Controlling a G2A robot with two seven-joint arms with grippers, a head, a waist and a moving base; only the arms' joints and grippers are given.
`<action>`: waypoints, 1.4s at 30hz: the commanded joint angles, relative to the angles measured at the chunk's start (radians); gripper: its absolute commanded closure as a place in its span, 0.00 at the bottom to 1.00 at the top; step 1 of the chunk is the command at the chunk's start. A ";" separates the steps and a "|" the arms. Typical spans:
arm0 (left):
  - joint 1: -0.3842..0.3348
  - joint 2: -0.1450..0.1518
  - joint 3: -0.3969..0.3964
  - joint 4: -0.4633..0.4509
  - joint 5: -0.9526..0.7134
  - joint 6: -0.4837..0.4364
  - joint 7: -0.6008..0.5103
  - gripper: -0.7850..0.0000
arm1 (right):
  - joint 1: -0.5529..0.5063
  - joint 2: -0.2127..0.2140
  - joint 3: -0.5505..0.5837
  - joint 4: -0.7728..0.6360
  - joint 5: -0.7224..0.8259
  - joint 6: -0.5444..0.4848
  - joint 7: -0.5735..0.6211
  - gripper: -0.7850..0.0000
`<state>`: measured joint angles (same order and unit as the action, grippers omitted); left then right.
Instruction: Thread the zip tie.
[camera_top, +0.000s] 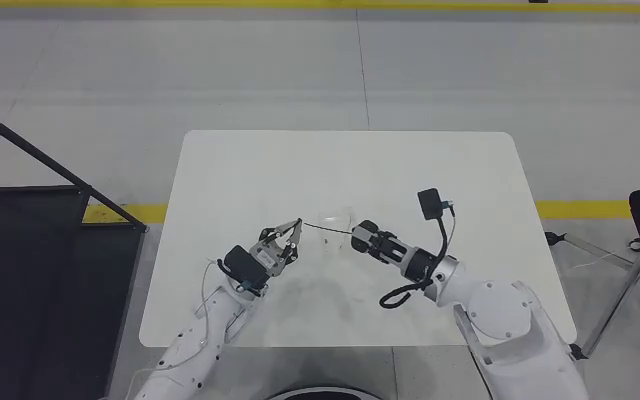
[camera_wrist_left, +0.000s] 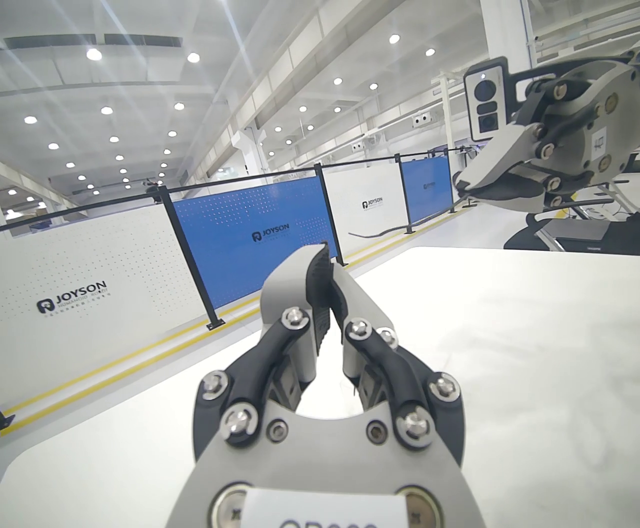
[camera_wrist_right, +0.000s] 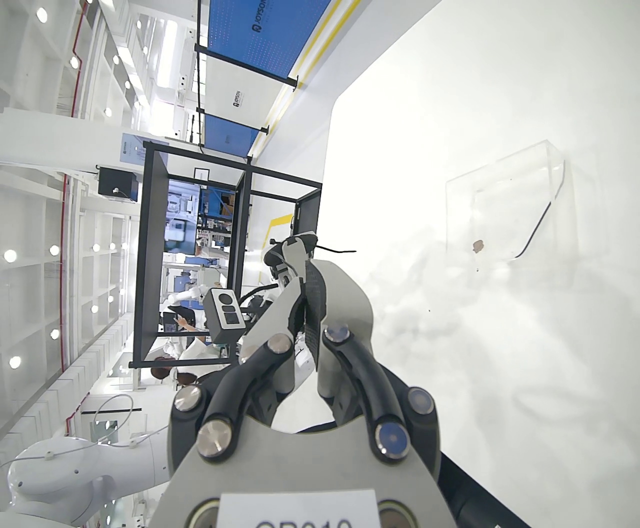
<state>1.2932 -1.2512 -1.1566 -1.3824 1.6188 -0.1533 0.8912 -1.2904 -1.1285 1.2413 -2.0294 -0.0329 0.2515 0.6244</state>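
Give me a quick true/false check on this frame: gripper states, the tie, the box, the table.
1. The right gripper is shut on a black zip tie. True.
2. The right gripper is wide open. False: its fingers are shut.
3. A clear box on the table holds a second zip tie. True.
4. The table is black. False: it is white.

Table (camera_top: 450, 180) is noted as smooth matt white, box (camera_wrist_right: 505, 200) at 12 o'clock of the black plastic zip tie (camera_top: 325, 230) as clear glossy, left gripper (camera_wrist_left: 327, 257) and right gripper (camera_wrist_right: 311, 270) as matt grey metal with ribbed black pads.
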 joint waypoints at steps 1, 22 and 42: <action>0.000 -0.001 0.001 0.005 0.003 0.005 0.006 1.00 | 0.000 -0.001 -0.006 -0.002 -0.001 0.007 -0.004 1.00; 0.001 0.000 0.001 0.008 0.005 0.005 0.013 1.00 | 0.046 -0.008 -0.037 0.006 0.005 0.070 -0.001 1.00; 0.001 0.000 0.001 0.008 0.005 0.005 0.013 1.00 | 0.051 -0.008 -0.039 0.010 0.002 0.088 -0.002 1.00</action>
<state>1.2940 -1.2517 -1.1558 -1.3740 1.6235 -0.1480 0.9045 -1.2402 -1.1368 1.2019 -2.0200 -0.0311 0.3387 0.6214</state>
